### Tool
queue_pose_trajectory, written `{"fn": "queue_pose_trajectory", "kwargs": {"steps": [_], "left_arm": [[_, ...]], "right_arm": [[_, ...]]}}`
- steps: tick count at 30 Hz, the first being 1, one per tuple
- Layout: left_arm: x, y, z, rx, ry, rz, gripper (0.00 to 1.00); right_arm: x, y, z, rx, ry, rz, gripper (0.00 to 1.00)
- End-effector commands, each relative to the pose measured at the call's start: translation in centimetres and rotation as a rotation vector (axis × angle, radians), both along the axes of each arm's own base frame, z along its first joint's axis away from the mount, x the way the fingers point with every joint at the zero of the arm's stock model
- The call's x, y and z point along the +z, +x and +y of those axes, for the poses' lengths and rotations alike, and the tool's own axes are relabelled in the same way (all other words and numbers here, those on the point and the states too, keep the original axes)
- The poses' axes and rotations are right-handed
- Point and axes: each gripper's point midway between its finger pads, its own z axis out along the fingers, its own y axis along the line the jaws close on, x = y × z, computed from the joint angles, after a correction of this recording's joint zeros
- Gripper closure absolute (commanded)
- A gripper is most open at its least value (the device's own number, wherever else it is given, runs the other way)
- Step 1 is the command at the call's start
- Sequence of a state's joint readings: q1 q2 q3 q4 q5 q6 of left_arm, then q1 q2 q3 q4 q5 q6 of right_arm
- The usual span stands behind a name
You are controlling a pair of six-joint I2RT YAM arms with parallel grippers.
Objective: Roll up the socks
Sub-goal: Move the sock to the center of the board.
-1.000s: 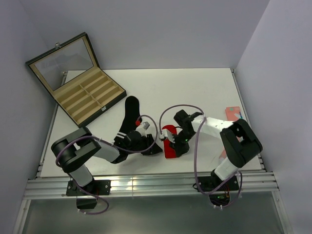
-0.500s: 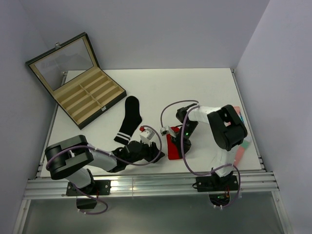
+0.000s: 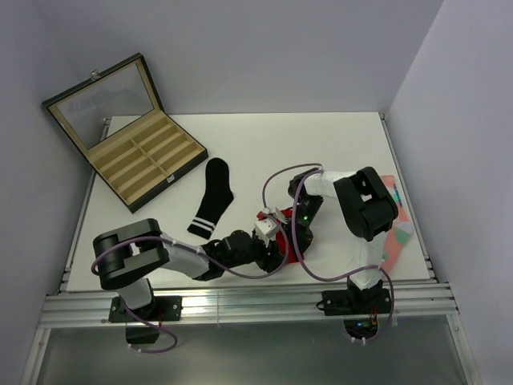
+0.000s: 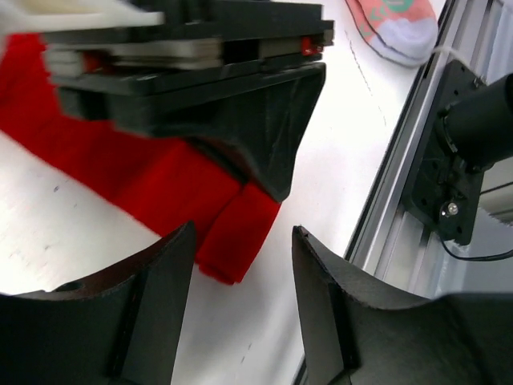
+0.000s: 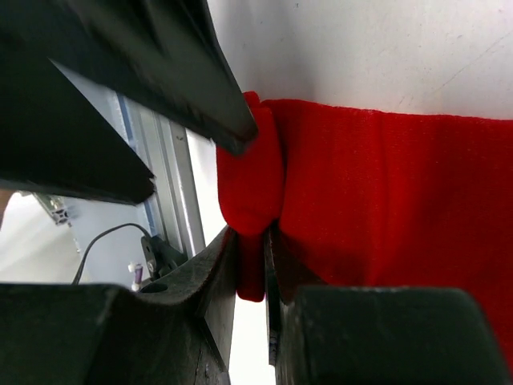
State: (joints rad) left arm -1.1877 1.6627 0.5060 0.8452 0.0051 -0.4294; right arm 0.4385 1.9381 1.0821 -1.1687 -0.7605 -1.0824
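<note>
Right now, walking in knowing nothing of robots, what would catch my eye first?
Both claws meet at a bright red sock at the near middle of the table: the right claw pinches its folded end, and the left claw stands open beside it. A black sock with white stripes lies flat to their left, and an open case with compartments sits at the far left corner.

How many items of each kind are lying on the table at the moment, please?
Socks: 3 (black sock with white stripes, red sock, salmon-pink sock)
Cases: 1 (open case with compartments)
Total: 4
</note>
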Motion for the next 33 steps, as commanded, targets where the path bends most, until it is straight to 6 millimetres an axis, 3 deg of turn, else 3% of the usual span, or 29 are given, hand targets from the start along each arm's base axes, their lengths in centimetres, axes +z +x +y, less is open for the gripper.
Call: {"fn": "queue_pose_trajectory", "kwargs": {"steps": [1, 18, 26, 31, 33], "left_arm": [[-0.6, -0.4, -1.4, -0.079, 0.04, -0.063, 0.43], [-2.7, -0.4, -2.3, -0.1, 0.101, -0.035, 0.51], [-4.4, -1.5, -2.8, -0.141, 0.136, 0.047, 0.85], [-5.1, -2.0, -2.5, -0.136, 0.16, 0.111, 1.0], [-5.3, -2.4, -2.4, -0.144, 0.178, 0.148, 1.0]], "right_arm": [[0.2, 0.5, 0.2, -0.01, 0.009, 0.013, 0.89], [0.1, 1.0, 0.1, -0.028, 0.0, -0.005, 0.89], [-0.1, 1.4, 0.1, -0.047, -0.006, -0.033, 0.87], [-0.4, 2.3, 0.0, -0.082, -0.02, -0.092, 0.7], [-0.1, 2.7, 0.0, -0.1, -0.015, -0.133, 0.65]]}}
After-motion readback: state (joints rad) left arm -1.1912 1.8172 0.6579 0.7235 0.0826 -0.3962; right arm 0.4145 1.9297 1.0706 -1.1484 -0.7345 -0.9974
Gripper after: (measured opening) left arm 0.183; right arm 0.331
